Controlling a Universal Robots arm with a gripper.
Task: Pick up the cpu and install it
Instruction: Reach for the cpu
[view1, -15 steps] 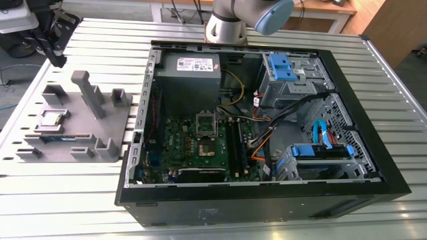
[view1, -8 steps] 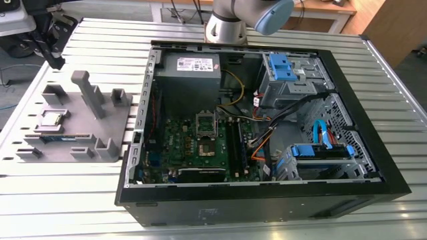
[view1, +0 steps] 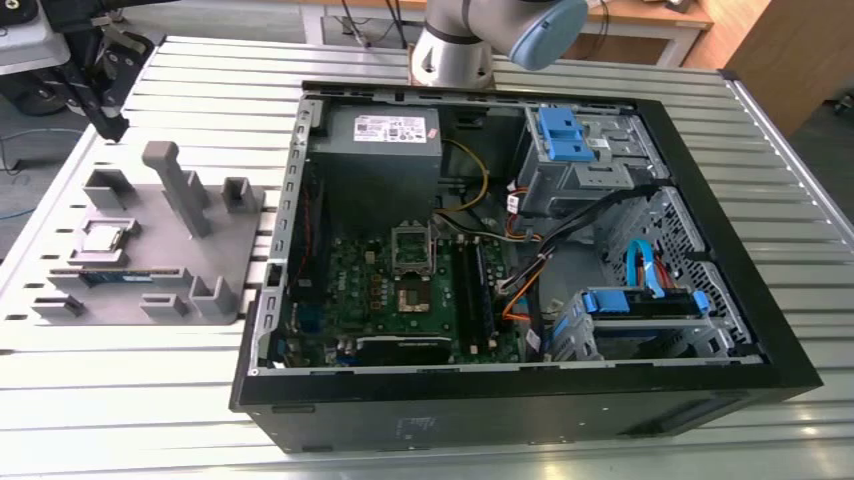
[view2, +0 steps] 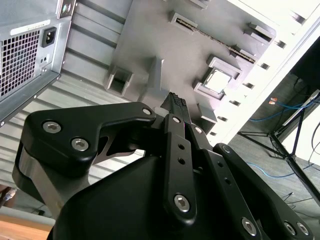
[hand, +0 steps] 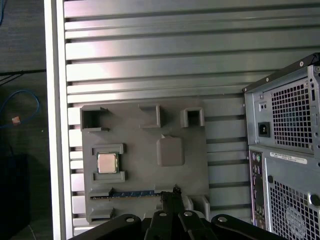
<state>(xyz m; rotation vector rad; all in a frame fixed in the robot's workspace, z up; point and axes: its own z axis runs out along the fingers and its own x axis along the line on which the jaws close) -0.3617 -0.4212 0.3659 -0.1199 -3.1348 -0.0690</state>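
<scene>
1. Open computer case (view1: 534, 400) lies on its side on the slatted metal table (view1: 134, 400), its black wall close to the table's near edge. The green motherboard (view1: 400, 300) faces up inside.
2. A grey holder tray (view1: 230, 243) lies flat just beside the case, toward the table's edge on the exterior view's left.
3. A blue memory stick (view1: 118, 275) sits in a slot along the tray's near edge.
4. Just behind it, the cpu (view1: 107, 237) rests silver top up in a square framed pocket of the tray.
5. The gripper (view2: 174, 102) hangs above the tray, fingers pressed together on nothing, well apart from the cpu.
6. The arm's joint (view1: 467, 45) rises at the table's far side, behind the case's grey power supply box (view1: 387, 135).
</scene>
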